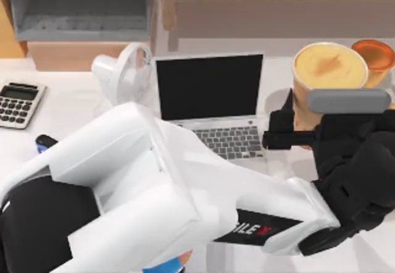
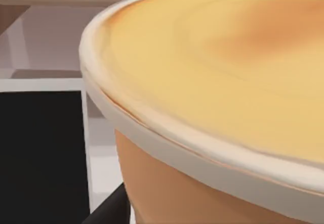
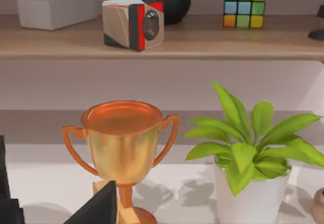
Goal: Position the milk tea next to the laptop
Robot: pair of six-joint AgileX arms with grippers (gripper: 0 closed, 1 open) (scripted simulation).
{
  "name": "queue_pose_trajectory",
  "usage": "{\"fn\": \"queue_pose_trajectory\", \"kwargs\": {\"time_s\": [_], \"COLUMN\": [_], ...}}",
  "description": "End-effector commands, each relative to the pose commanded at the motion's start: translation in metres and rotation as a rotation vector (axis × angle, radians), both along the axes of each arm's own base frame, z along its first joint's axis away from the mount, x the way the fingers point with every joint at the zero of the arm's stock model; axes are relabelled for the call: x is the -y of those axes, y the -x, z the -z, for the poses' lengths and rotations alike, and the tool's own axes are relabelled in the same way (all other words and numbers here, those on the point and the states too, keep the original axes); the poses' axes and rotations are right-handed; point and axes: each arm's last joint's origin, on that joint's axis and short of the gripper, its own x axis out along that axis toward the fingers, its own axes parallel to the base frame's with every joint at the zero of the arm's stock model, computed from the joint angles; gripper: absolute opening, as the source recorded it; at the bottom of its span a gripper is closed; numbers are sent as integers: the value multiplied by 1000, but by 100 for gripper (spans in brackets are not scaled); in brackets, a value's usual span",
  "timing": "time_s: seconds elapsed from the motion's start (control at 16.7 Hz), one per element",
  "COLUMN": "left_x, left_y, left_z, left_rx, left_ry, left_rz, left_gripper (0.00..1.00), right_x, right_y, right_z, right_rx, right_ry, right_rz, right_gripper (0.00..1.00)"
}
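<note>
Milk tea [image 1: 329, 66]: standing just right of laptop [image 1: 210, 94], trophy [image 1: 374, 55] behind it. Left gripper [image 1: 295, 125]: jaws pinching the cup's side. Right gripper: jaw state unreadable, facing the trophy.

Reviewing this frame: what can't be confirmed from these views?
- Milk tea base and table contact: top view, hidden by the left hand and a grey block.
- Left hand's grip on the cup: the left wrist view is too close.
- Laptop trackpad: top view, covered by the white arm.
- Trophy foot: right wrist view, cut off by the edge.
</note>
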Motion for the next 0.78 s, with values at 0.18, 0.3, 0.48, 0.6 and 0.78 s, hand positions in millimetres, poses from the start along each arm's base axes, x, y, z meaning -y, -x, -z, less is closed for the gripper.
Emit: {"fn": "queue_pose_trajectory", "kwargs": {"time_s": [0.18, 0.3, 0.48, 0.6, 0.78], "left_x": [5, 5, 4, 5, 10], "left_y": [6, 6, 5, 4, 4], "left_z": [12, 12, 12, 6, -9], "left_rx": [-4, -4, -6, 0, 13], "left_ry": [-28, -28, -33, -23, 2], "left_rz": [-13, -13, -15, -16, -15], "left_gripper": [0, 0, 0, 0, 0], "right_x": [0, 0, 0, 0, 0], "right_y": [0, 0, 0, 0, 0], "right_z": [0, 0, 0, 0, 0], "right_rx": [0, 0, 0, 0, 0], "right_ry": [0, 0, 0, 0, 0], "right_rz": [0, 0, 0, 0, 0], "right_gripper": [100, 100, 100, 100, 100]}}
